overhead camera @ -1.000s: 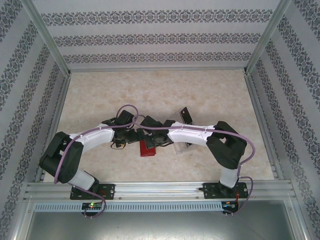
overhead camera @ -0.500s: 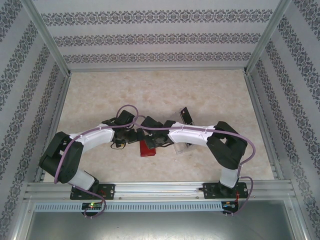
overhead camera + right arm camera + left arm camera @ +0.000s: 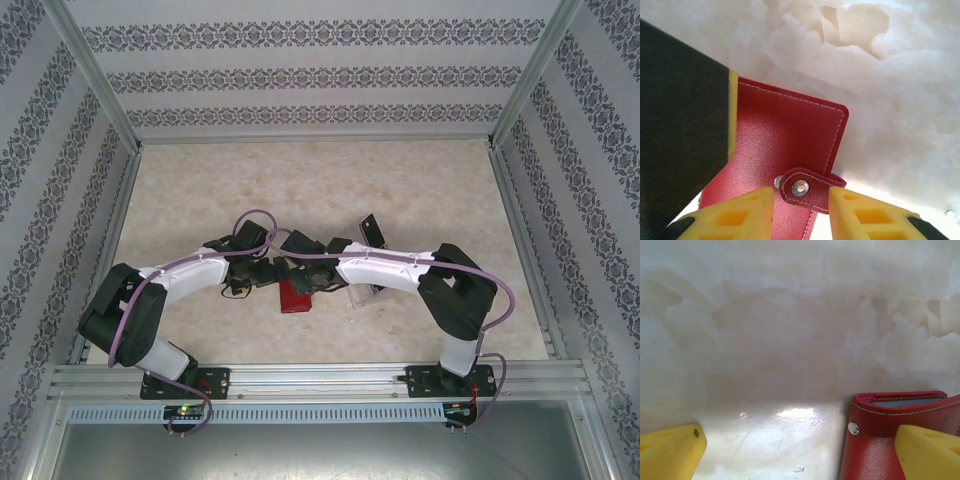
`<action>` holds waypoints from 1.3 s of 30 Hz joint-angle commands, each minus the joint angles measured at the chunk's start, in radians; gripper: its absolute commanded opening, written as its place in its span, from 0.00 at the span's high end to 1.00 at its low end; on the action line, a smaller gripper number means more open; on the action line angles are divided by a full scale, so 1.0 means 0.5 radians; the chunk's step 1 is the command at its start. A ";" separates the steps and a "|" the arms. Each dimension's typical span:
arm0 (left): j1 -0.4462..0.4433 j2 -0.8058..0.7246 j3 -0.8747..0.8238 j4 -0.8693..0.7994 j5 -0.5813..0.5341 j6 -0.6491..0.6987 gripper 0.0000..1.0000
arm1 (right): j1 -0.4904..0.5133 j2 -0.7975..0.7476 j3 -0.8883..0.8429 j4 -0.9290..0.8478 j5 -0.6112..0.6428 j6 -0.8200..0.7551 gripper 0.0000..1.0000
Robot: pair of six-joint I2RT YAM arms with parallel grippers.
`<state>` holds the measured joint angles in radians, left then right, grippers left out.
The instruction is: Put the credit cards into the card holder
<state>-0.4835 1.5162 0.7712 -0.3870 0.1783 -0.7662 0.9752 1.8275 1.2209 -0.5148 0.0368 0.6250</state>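
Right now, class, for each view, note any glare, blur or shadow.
Left wrist: a bright glare patch on the table beside the card holder, and the far table looks soft. Right wrist: the card holder is crisp, the table behind it blurred. Top external: even, diffuse light.

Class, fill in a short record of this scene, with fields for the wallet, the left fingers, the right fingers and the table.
wallet: red, lying flat, snap tab at its edge
table: pale marbled top, wallet resting on it
left fingers: yellow, wide open, one over the wallet's corner
right fingers: yellow, parted either side of the snap tab; contact unclear
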 commanded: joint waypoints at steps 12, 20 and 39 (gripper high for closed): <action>-0.033 0.082 -0.059 0.087 0.076 0.000 0.00 | 0.050 0.159 0.157 -0.059 0.040 -0.045 0.66; -0.032 0.087 -0.051 0.084 0.084 0.001 0.00 | 0.034 0.180 0.168 -0.094 0.112 -0.045 0.68; -0.032 0.087 -0.043 0.081 0.075 -0.001 0.00 | 0.018 0.112 0.148 -0.082 0.111 -0.080 1.00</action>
<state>-0.4835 1.5166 0.7715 -0.3836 0.1753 -0.7853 0.9855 1.8931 1.2766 -0.5514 0.0738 0.5983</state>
